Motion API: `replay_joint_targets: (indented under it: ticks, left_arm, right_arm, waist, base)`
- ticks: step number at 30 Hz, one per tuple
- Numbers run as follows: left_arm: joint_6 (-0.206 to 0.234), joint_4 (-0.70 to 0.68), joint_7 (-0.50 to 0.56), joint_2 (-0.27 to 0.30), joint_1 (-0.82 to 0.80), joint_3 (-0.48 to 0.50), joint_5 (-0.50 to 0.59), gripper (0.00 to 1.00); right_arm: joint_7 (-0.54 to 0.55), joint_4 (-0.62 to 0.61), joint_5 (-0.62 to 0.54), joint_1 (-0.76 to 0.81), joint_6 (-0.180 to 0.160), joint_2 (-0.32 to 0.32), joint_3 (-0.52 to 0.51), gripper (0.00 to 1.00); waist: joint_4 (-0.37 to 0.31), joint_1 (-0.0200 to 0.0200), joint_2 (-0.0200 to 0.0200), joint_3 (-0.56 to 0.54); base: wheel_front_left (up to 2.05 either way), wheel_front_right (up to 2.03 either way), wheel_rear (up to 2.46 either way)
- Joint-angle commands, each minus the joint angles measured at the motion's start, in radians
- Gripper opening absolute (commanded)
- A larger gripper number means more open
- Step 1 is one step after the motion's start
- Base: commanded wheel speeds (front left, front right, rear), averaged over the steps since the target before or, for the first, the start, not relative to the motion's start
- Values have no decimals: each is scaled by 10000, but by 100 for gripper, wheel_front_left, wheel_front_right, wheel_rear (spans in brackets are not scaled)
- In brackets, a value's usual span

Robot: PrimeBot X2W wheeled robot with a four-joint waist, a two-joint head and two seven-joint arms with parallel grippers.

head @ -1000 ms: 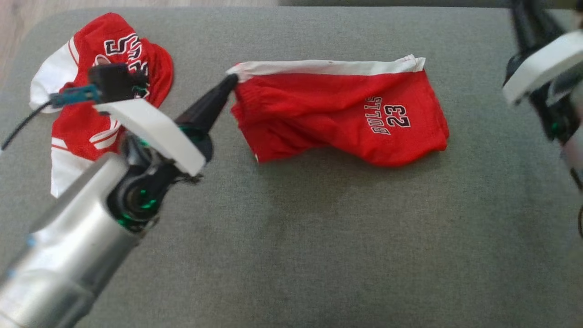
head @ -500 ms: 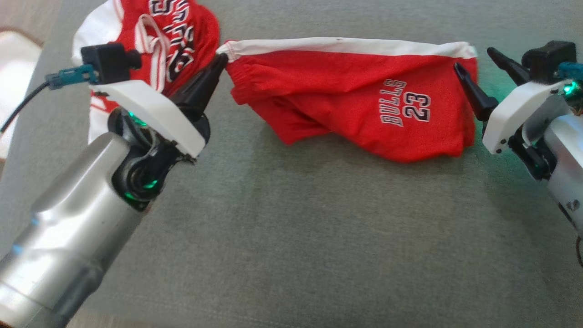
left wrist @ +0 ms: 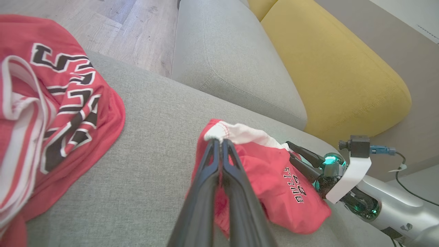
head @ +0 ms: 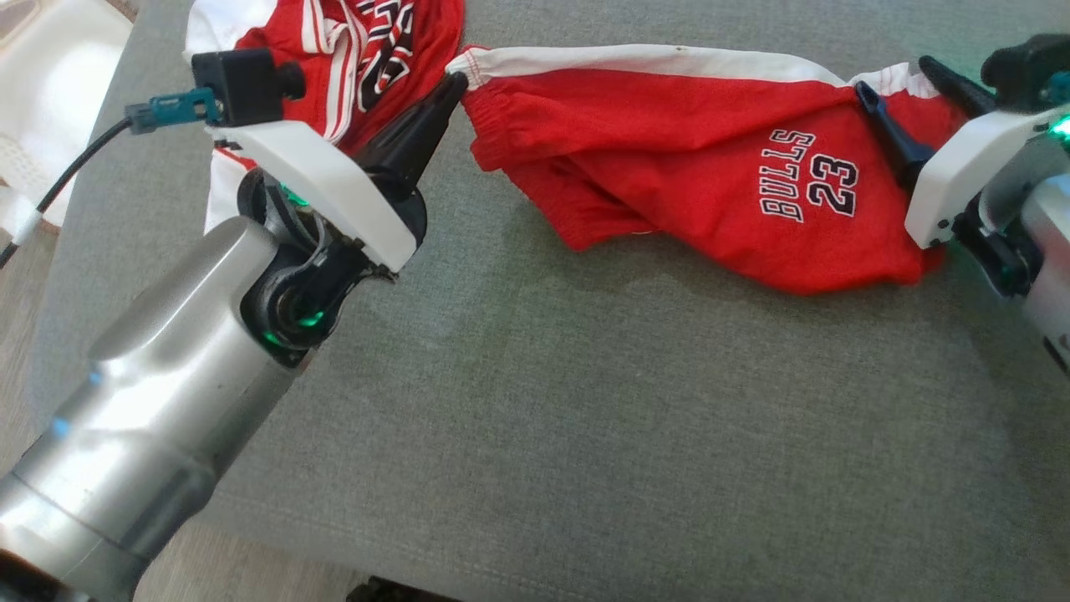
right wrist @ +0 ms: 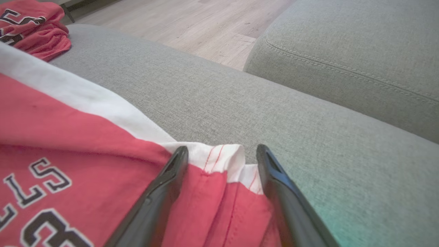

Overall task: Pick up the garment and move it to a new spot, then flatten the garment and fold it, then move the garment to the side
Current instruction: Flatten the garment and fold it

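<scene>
Early going, I'd say: the red shorts (head: pixel 694 192) lie rumpled on the grey sofa cushion (head: pixel 585 418), the left pincer (head: pixel 456 84) clamped on one white-banded corner, the right pincer (head: pixel 893 77) spread wide astride the other, with flattening, folding and setting aside all left to do.

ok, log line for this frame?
step: flatten | left gripper: shut on shorts corner | right gripper: open, straddling opposite corner | jersey: bunched beside left gripper | surface: grey cushion
</scene>
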Motion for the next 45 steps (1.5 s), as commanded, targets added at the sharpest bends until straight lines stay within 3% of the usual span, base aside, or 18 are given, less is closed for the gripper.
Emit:
replay_joint_targets:
  ticks: [1,2,4,5,6,14,21,26,32,35,38,45]
  left_arm:
    - [-59,-263,-147,354,-475,341,-112,0]
    - [-59,-257,-170,364,-485,302,-148,0]
    - [-60,-253,-217,404,-495,219,-210,0]
    - [-60,-248,-240,428,-499,185,-244,0]
    - [-60,-237,-264,455,-503,156,-278,0]
    - [-60,-244,-947,747,-614,98,-163,0]
    - [-61,-347,-2043,1189,-1067,71,392,0]
    - [-61,-79,-2415,1256,-2207,-141,1099,0]
    - [-61,1249,-3527,920,-3865,-293,2419,0]
    - [-61,1621,-3957,625,-4063,-400,2630,0]
    - [-61,1477,-4141,621,-3677,-857,2794,0]
    - [-61,845,-4323,784,-1320,-2231,3386,0]
  right_arm:
    - [-74,-96,99,-116,37,-169,167,100]
    - [-91,-104,120,-166,37,-181,263,97]
    - [-57,-142,202,-218,37,-196,475,39]
    - [-44,-158,222,-255,37,-212,588,15]
    - [-37,-173,225,-300,37,-233,709,0]
    - [-1018,70,111,-802,37,-303,991,0]
    - [-1557,110,34,-1546,37,-602,304,0]
    - [-1571,-754,-1159,-2554,37,-1123,-1582,0]
    - [-1573,-2027,-3493,-2938,37,-1175,-4479,0]
    - [-1574,-2809,-4305,-2420,37,-945,-5660,0]
    - [-1574,-3381,-4674,-1446,37,-822,-6177,0]
    - [-1575,-4163,-4076,2155,37,-1057,-6686,0]
  waist:
    - [31,-1,0,46]
    - [34,-1,0,56]
    - [29,-1,0,60]
    - [20,-1,0,59]
    - [8,-1,0,58]
    - [-315,-1,0,-194]
    - [-1238,-1,0,-1022]
    - [-2026,-1,0,-1456]
    - [-2834,-1,0,-1702]
    - [-3134,-1,0,-1775]
    - [-3349,-1,0,-1828]
    - [-3462,-1,0,-2012]
  base:
    - [0,0,0]
    - [0,0,0]
    - [0,0,0]
    - [0,0,0]
    - [0,0,0]
    - [0,0,0]
    - [0,0,0]
    - [0,0,0]
    - [0,0,0]
    - [0,0,0]
    - [0,0,0]
    - [0,0,0]
